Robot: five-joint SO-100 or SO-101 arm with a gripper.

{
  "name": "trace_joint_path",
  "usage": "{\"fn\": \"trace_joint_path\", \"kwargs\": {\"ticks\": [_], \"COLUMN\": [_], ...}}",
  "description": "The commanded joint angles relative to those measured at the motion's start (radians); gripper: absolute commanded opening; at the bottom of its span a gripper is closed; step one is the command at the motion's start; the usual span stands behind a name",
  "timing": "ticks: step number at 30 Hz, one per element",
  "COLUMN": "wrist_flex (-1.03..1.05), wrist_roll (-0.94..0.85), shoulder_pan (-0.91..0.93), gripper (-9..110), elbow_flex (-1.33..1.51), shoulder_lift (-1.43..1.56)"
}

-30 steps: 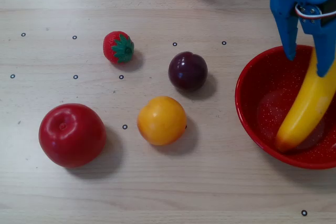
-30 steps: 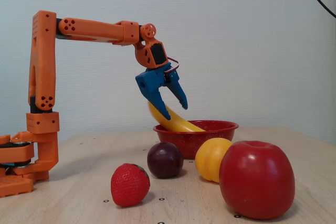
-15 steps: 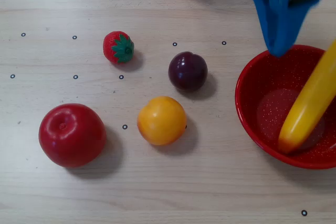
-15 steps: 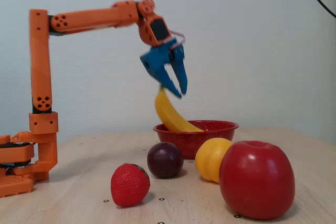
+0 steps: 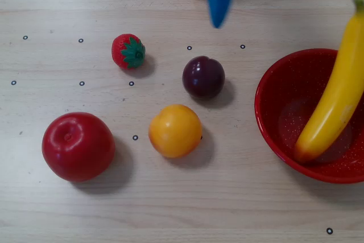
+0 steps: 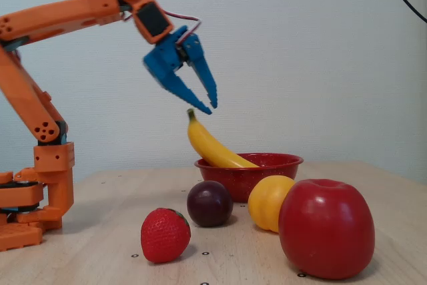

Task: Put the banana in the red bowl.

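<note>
Leaning on the red bowl [image 5: 273, 135] rim toward 1 o'clock, banana [image 5: 335, 95] may tip out; gripper [image 6: 201, 106] released, empty.

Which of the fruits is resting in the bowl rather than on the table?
The banana: its lower end sits inside the red bowl with its stem over the rim. The strawberry, plum, orange fruit and apple lie on the table.
</note>
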Motion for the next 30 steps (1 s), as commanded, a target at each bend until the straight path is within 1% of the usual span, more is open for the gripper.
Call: {"fn": "trace_joint_path", "kwargs": {"ticks": [1,8,11,15,21,30], "wrist_flex": [-0.049,-0.135,-0.15,-0.239,-0.272,-0.314], "wrist_roll": [0.021,0.044,0.054,0.058,0.04,0.023], "shoulder_pan": [-0.041,-0.124,-0.138,-0.144,-0.144,-0.144], "gripper": [0,0,0,0,0,0], "elbow_flex": [0.017,0.299,0.43,0.661,0.919,1.16], "shoulder_lift": [0.095,0.336,0.442,0.63,0.83,1.014]}}
